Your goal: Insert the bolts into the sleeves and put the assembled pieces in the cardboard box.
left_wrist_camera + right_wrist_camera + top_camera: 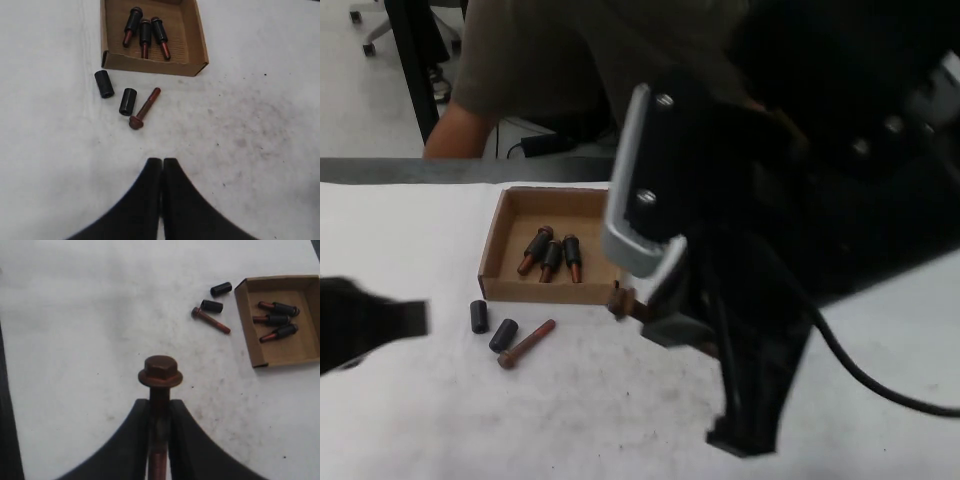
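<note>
My right gripper is shut on a copper bolt, whose hex head sticks out past the fingertips. In the high view that bolt hangs near the front right corner of the cardboard box. Three assembled pieces lie inside the box. Two black sleeves and a loose copper bolt lie on the white bench just in front of the box. My left gripper is shut on nothing, hovering short of the loose bolt.
The right arm fills the middle and right of the high view and hides the bench behind it. A cable trails off to the right. A person sits beyond the bench's far edge.
</note>
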